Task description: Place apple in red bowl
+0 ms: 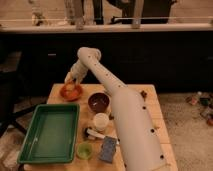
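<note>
A red bowl (71, 92) sits at the far left corner of the wooden table (150, 107). A pale yellowish apple (70, 88) shows inside the bowl, right under my gripper (74, 80). The gripper hangs directly over the bowl at the end of my white arm (120, 105), which reaches in from the lower right. I cannot tell whether the apple rests in the bowl or is still held.
A dark brown bowl (98, 102) stands right of the red bowl, with a white cup (100, 121) in front of it. A green tray (50, 132) fills the left front. A small green cup (84, 150) and a blue sponge (108, 149) lie near the front edge.
</note>
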Robot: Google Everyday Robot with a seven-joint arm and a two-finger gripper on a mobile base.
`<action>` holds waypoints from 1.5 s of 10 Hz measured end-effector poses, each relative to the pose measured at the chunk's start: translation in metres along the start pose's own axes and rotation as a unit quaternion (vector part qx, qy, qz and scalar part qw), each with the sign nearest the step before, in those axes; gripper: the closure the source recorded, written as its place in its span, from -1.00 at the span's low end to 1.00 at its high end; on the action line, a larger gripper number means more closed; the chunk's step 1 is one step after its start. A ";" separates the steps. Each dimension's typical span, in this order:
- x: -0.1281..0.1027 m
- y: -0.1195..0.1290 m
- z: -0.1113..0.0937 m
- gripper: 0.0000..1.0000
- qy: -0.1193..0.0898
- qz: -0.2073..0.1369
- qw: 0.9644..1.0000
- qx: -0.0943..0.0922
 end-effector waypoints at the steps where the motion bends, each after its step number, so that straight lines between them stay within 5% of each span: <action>1: 0.000 0.003 -0.002 0.61 0.001 0.001 1.000 -0.001; 7: 0.000 0.003 -0.001 -0.55 0.001 0.001 1.000 -0.001; 15: 0.000 0.002 -0.001 -0.60 0.001 0.001 1.000 -0.001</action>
